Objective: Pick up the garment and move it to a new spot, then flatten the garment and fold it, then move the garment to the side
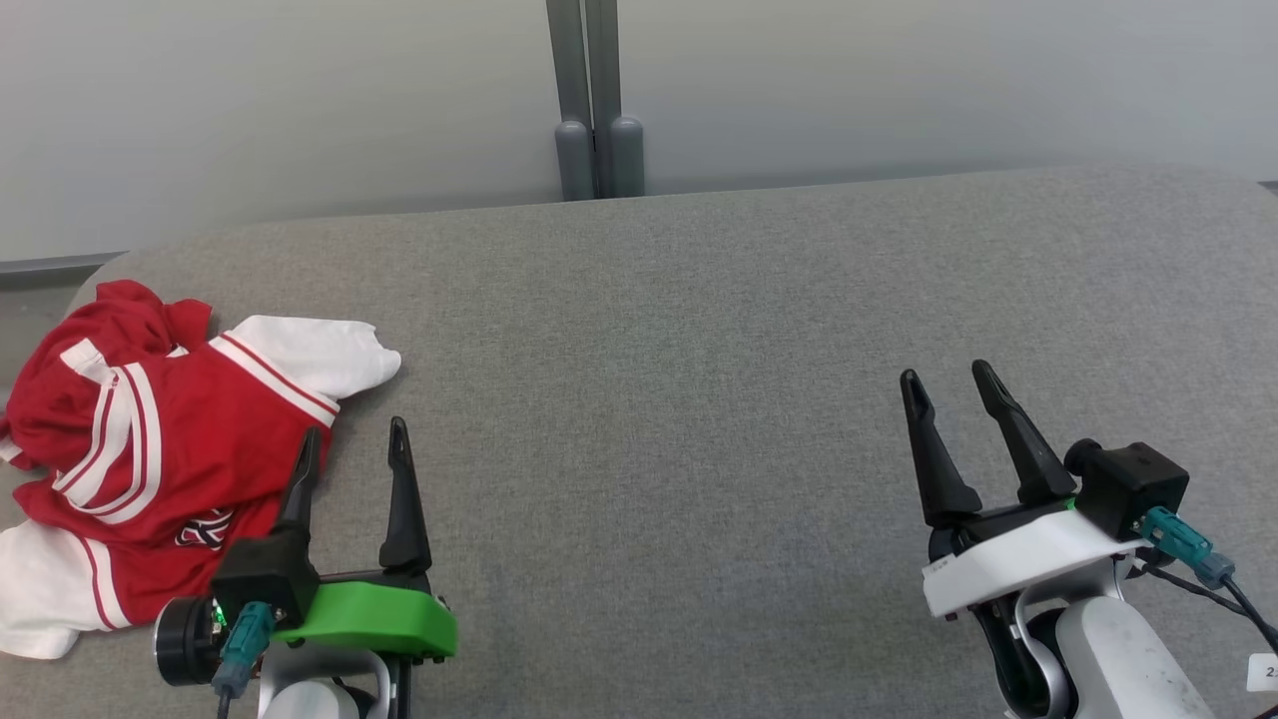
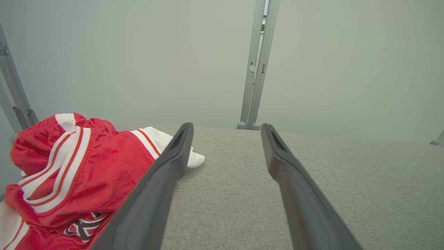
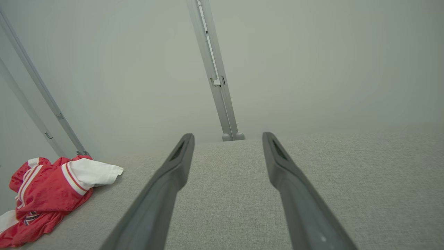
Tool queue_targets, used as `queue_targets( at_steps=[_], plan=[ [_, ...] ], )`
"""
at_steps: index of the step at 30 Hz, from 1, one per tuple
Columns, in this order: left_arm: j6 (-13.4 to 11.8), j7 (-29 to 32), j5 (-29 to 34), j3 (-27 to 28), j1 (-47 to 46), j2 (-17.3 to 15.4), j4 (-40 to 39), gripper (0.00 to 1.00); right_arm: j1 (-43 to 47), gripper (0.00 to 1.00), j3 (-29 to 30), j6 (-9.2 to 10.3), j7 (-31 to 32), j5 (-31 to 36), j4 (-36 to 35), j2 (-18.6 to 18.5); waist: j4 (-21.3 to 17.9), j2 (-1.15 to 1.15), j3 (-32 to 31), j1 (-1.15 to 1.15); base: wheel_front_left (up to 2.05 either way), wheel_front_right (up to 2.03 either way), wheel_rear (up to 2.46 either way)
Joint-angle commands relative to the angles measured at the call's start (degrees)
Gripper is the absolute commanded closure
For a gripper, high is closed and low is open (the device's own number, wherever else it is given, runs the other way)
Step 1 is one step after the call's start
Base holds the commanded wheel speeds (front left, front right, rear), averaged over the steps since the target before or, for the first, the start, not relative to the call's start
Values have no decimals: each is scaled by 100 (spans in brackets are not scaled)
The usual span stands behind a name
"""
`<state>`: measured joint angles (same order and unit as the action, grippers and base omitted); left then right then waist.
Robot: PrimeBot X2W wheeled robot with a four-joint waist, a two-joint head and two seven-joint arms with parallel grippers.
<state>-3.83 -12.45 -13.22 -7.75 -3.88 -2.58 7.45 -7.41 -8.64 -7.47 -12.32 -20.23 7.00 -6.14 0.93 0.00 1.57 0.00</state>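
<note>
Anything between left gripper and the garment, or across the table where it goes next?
Nothing visible. Left gripper, jaws open, sits beside the crumpled garment; the grey table toward the right gripper shows no obstacle.

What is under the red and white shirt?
The shirt lies crumpled on the gray fabric table, which shows beside it. The patch right below it is covered by the cloth, so anything tucked there cannot be seen.

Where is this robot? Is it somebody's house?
Probably a robot practice room, not a house: a grey cloth-covered table, bare pale wall panels joined by a metal post, and one crumpled red-and-white garment.
</note>
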Motion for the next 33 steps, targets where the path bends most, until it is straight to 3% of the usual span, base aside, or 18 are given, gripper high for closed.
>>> queue_targets(
  at_steps=[1, 22, 33],
  plan=[
    [-52, -60, 169, -19, -89, -43, -52, 0, -115, 0, -27, -3, -67, 143, -62, -38, -1, 0, 14, 0, 0, 0, 0],
    [-155, -276, 907, -151, -154, -49, 5, 0, -194, 0, -57, -3, -291, 932, -64, 4, -8, 0, 150, 0, 0, 0, 0],
    [-109, -279, 756, -167, -191, -48, 96, 0, -201, 0, -1, -3, -291, 949, -38, 36, -9, 0, 181, 0, 0, 0, 0]
  ],
)
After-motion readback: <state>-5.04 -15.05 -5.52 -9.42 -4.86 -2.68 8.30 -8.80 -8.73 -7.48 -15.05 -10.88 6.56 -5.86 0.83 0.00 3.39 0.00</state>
